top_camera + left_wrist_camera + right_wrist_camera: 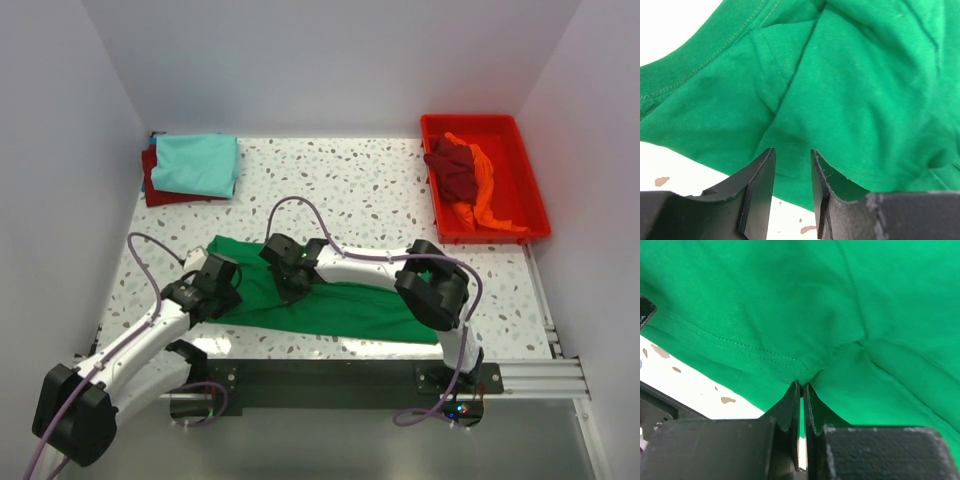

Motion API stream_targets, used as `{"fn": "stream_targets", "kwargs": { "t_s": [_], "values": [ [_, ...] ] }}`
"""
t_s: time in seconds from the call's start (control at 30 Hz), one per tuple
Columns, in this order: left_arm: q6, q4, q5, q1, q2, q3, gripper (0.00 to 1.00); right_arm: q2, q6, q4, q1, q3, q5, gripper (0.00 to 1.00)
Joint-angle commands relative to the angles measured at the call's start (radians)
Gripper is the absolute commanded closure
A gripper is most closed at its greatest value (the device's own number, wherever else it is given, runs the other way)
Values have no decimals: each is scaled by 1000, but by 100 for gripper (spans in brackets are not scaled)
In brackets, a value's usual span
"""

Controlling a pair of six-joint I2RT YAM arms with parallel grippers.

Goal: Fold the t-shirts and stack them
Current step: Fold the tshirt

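Pinching the stitched hem of the bright green t-shirt (850,315), my right claw (802,386) has its fingers pressed together, and the soft, finely woven cloth bunches into creases there; my left claw (790,156) stands parted over the shirt's other edge, clamping nothing; the shirt lies rumpled on the speckled tabletop (370,185), near my bases; the red plastic tray (537,195) holds a crumpled dark red shirt (455,170) and an orange shirt (487,195); far left, a folded teal shirt (200,162) tops a folded red shirt (160,190).
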Motion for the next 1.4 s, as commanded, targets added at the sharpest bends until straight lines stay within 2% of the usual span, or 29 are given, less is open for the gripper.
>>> {"fn": "stream_targets", "kwargs": {
  "t_s": [0.0, 0.3, 0.63, 0.87, 1.07, 1.23, 1.37],
  "values": [
    [-38, -31, -42, -8, 25, 3, 61, -73, 10, -9, -17, -13, 5, 100],
    [-104, -125, -117, -42, 50, 47, 69, -36, 0, -29, -22, 8, -15, 100],
    [-98, -117, -131, -42, 58, 43, 66, -26, -4, -35, -23, 19, -15, 100],
    [-80, -73, -111, -42, 33, 15, 68, -26, -7, -32, -25, 16, -15, 100],
    [-55, -33, -88, -42, 0, -9, 80, -22, -7, -34, -25, 17, -33, 100],
    [-90, -71, -109, -51, 30, 10, 79, -32, -7, -32, -25, 3, -32, 100],
    [-89, -100, -128, -54, 81, 43, 71, -35, -2, -28, -25, -4, -32, 100]
  ]
}}
